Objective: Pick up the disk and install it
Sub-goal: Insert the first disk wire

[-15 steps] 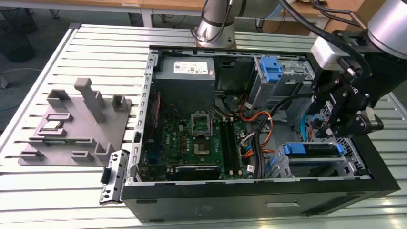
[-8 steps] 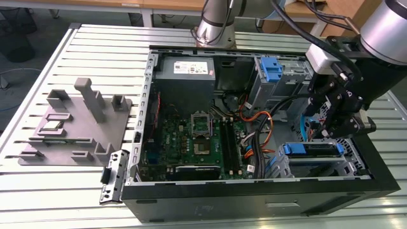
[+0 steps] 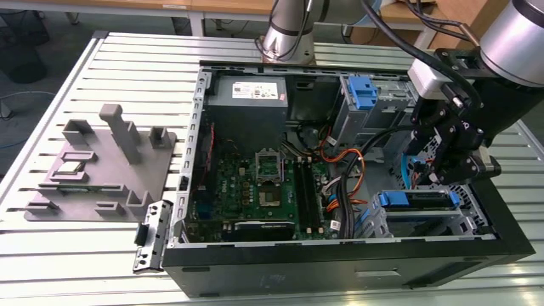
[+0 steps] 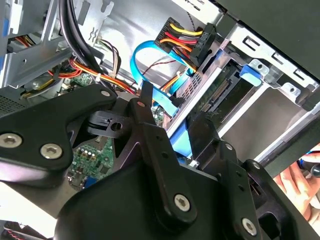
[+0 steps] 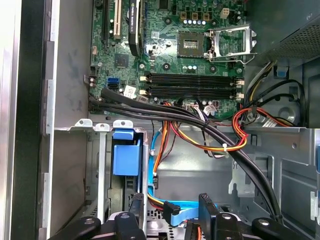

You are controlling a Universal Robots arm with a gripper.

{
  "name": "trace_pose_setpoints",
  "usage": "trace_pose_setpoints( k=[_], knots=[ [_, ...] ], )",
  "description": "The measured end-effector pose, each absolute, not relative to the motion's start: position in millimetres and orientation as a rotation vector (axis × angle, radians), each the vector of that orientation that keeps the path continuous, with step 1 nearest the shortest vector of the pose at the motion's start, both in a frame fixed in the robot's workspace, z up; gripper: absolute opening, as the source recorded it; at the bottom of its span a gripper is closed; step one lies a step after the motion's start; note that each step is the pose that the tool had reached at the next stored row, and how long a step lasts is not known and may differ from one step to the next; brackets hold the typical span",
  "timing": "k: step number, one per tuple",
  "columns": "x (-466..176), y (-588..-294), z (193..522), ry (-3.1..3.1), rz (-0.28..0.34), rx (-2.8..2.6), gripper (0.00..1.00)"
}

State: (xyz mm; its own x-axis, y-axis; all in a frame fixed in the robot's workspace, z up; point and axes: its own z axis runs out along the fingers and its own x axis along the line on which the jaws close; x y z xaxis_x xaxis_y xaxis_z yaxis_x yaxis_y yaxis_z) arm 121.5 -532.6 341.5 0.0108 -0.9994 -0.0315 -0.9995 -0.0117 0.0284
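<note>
- A robotics lab or workshop: a slotted aluminium tabletop point(image 3: 127, 57) carries a robot arm's base point(image 3: 289, 32).
- An opened desktop computer case point(image 3: 340, 268) lies on it, its motherboard point(image 3: 255, 191) and cables bared.
- A grey fixture point(image 3: 102, 172) of part holders stands beside the case.
- Wooden desks point(image 3: 170, 6) stand behind.

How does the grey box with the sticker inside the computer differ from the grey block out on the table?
The power supply box sits inside the open computer case; the grey block lies outside it on the slatted table. The box is plain-sided with a white sticker; the block has posts and slots standing up. Both are grey.
</note>
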Motion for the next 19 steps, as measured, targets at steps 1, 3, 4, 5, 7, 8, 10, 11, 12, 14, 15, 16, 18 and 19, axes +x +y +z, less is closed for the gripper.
trace_pose_setpoints(
  k=[1,3,4,5,7,8,10,11,12,14,15,16,18,19],
  knots=[
    [121.5,-532.6,341.4,2.207,0.067,-2.232,0.56],
    [121.5,-532.5,341.2,2.207,0.067,-2.232,0.56],
    [121.5,-532.4,341.1,2.207,0.067,-2.232,0.56],
    [121.5,-532.4,341.1,2.207,0.067,-2.232,0.56],
    [121.5,-532.4,341.0,2.207,0.067,-2.232,0.56],
    [121.5,-532.3,341.0,2.207,0.067,-2.232,0.56],
    [121.5,-532.3,341.0,2.207,0.067,-2.232,0.56],
    [121.5,-532.3,341.0,2.207,0.067,-2.232,0.56],
    [121.5,-532.3,341.0,2.207,0.067,-2.232,0.56],
    [121.5,-532.3,340.9,2.207,0.067,-2.232,0.56],
    [121.5,-532.3,340.9,2.207,0.067,-2.232,0.56],
    [121.5,-532.3,340.9,2.207,0.067,-2.232,0.56],
    [121.5,-532.2,340.9,2.207,0.067,-2.232,0.54],
    [121.5,-532.2,340.9,2.207,0.067,-2.232,0.54]
  ],
)
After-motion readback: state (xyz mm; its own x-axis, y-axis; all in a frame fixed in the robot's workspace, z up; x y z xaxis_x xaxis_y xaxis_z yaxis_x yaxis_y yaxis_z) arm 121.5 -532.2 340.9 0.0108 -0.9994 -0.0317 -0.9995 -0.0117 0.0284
